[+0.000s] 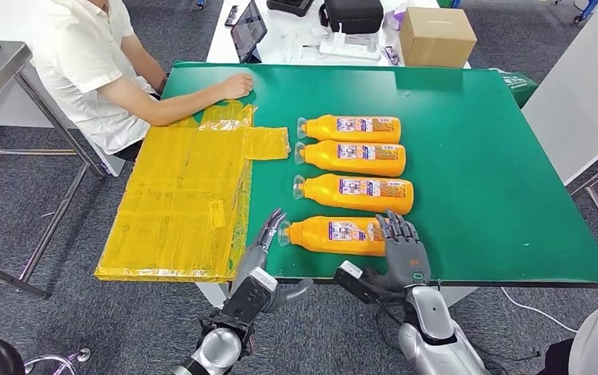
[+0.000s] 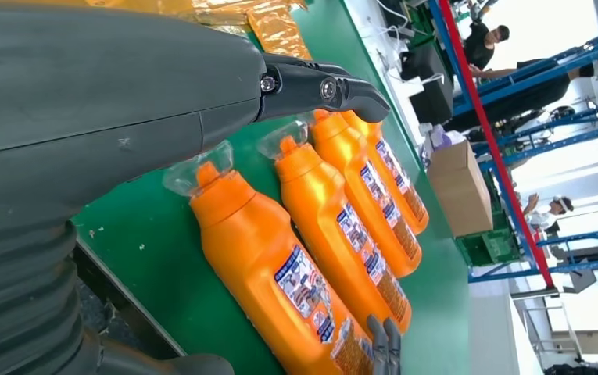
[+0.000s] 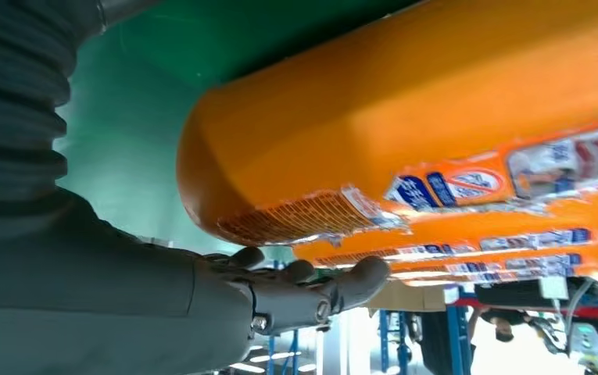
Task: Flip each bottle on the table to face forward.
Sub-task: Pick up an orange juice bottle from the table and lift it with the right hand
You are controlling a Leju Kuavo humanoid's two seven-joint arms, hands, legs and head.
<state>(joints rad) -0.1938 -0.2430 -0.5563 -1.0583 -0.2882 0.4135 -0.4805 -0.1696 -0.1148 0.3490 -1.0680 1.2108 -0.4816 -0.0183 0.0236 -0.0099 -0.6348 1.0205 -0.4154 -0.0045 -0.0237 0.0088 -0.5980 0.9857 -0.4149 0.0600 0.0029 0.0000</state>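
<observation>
Head view: four orange bottles (image 1: 350, 180)

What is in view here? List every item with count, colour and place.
Bottles: four, orange, lying in a row mid-table, caps toward the plastic sheet.
Table: one, green top.
Plastic sheet: one, yellow, on the table's left part.
Cardboard box: one, brown, on the white table behind.
Person: one, white shirt, seated at the far left corner, hand on the table.
Left hand: at the nearest bottle's cap end.
Right hand: at that bottle's base end.
</observation>
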